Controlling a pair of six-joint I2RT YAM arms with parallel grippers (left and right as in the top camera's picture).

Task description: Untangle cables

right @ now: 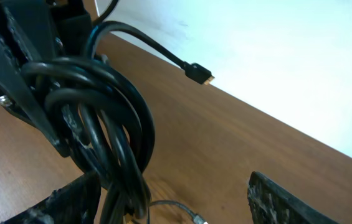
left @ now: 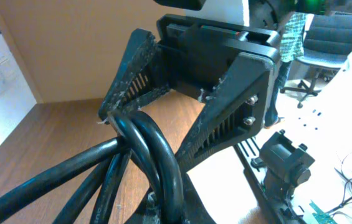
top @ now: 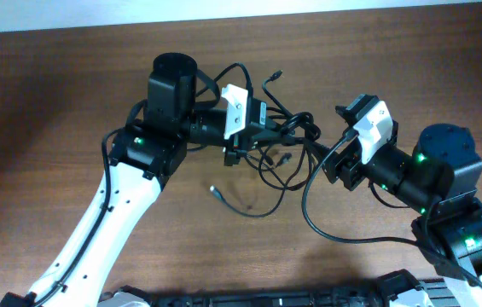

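The cables (top: 285, 130) are a black tangle in mid-table, part of it lifted. My left gripper (top: 256, 130) is shut on the tangle's left side. In the left wrist view the thick strands (left: 157, 155) fill the foreground and hide its fingers. My right gripper (top: 328, 159) is open at the tangle's right side. In the right wrist view (right: 169, 199) the hanging bunch (right: 107, 130) touches its left finger. One plug (top: 275, 75) sticks out behind the tangle and also shows in the right wrist view (right: 197, 73). A loose thin cord with a plug (top: 213, 191) lies on the table.
The brown wooden table (top: 53, 85) ends at a white wall behind. The right arm's own thick black wire (top: 309, 217) loops over the table in front of the tangle. An office chair (left: 325, 56) stands beyond the table.
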